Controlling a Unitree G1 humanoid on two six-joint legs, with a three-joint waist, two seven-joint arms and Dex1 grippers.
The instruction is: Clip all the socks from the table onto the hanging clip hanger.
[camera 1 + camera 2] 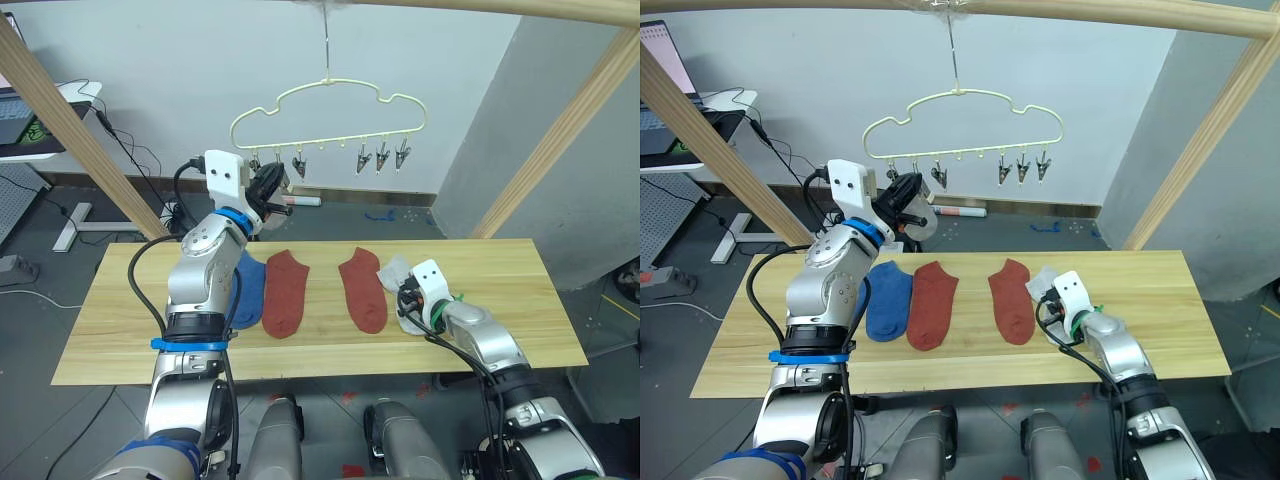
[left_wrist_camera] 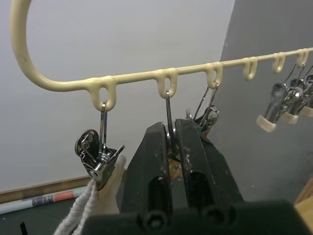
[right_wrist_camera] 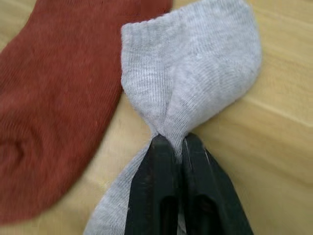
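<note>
The pale-yellow clip hanger (image 1: 330, 100) hangs by its hook from the top pole. My left gripper (image 2: 172, 129) is raised to its bar and shut on the second metal clip from the hanger's left end. The first clip (image 2: 100, 159) holds a light grey sock (image 2: 80, 215). On the table (image 1: 500, 300) lie a blue sock (image 1: 888, 300) and two rust-red socks (image 1: 285, 292) (image 1: 363, 290). At the right, my right gripper (image 3: 171, 142) rests low on the table, shut on a bunched light grey sock (image 3: 195, 88) beside the right red sock.
Slanted wooden poles (image 1: 70, 130) (image 1: 570, 130) frame the table on both sides. Three free clips (image 1: 382, 157) hang at the hanger's right end. A desk with a laptop (image 1: 20, 115) and cables stands at the far left.
</note>
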